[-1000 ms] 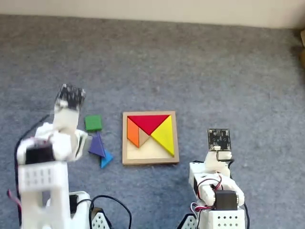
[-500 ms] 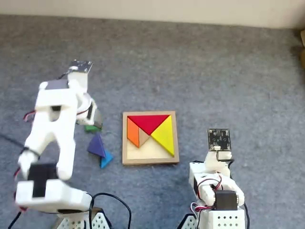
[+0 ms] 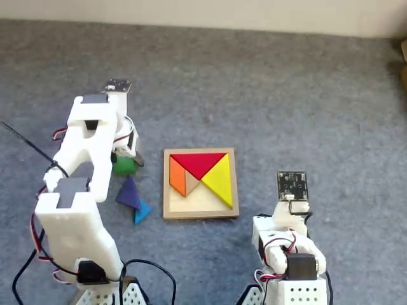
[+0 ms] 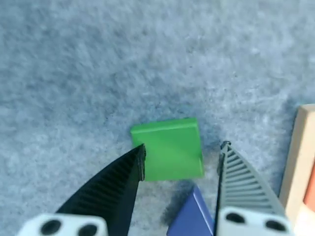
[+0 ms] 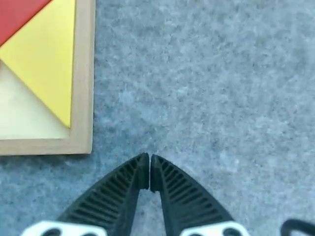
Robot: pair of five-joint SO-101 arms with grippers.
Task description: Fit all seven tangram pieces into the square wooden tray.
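The square wooden tray [image 3: 233, 184] lies mid-table and holds a red triangle [image 3: 198, 162], a yellow triangle [image 3: 220, 180], an orange piece [image 3: 176, 176] and a small tan triangle [image 3: 191, 185]. Left of it on the carpet are a green square [image 3: 124, 166] [image 4: 170, 149], a purple triangle [image 3: 130, 193] [image 4: 193, 220] and a small blue triangle [image 3: 141, 211]. My left gripper [image 4: 181, 156] is open just above the green square, its fingers straddling it. My right gripper [image 5: 149, 170] is shut over bare carpet, off the tray's near right corner [image 5: 81, 142].
Grey carpet covers the whole table. The left arm [image 3: 89, 152] stretches over the loose pieces, and the right arm [image 3: 290, 235] sits folded at the near edge. The tray's lower half [image 3: 200, 203] shows bare wood.
The left arm has swung forward and down from a raised pose, bringing its open gripper over the green square. The right arm has stayed still.
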